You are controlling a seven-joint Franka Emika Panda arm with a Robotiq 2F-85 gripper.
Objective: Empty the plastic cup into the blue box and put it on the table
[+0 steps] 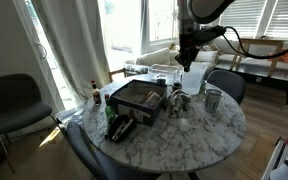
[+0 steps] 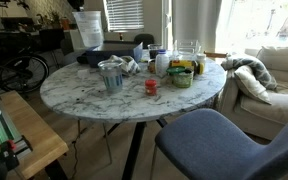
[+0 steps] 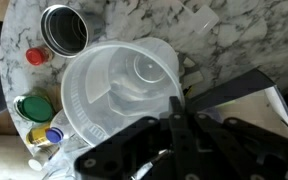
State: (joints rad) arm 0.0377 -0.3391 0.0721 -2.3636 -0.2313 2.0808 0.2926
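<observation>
The table [image 1: 189,140] is crowded, and that is my main worry. Bare marble near the box is plentiful, but a set-down could still land on clutter and tip.

The box [image 1: 136,100] has low walls. If I tilt from too high, or short of its rim, whatever is inside my load could bounce out or fall on the marble beside the box.

The metal cup [image 1: 213,100] stands off the box's side, beyond my load. A careless swing or descent there could knock it over.

The gripper [image 1: 189,60] is clenched on the cup [image 3: 114,90], with one finger over the rim and pressing the wall, as the wrist view shows. The cup hangs in the air beside the box, not over it; the wrist view shows marble around it. It is thin plastic held at one edge, so I judge it may flex or slip in the pinch when I rotate the wrist.

A pale round shape shows inside, and I cannot tell whether it is contents or the base.

The red cap [image 3: 36,56] and green lid [image 3: 34,107] sit farther from the box than the metal cup. They are only at risk if I drift that way.
</observation>
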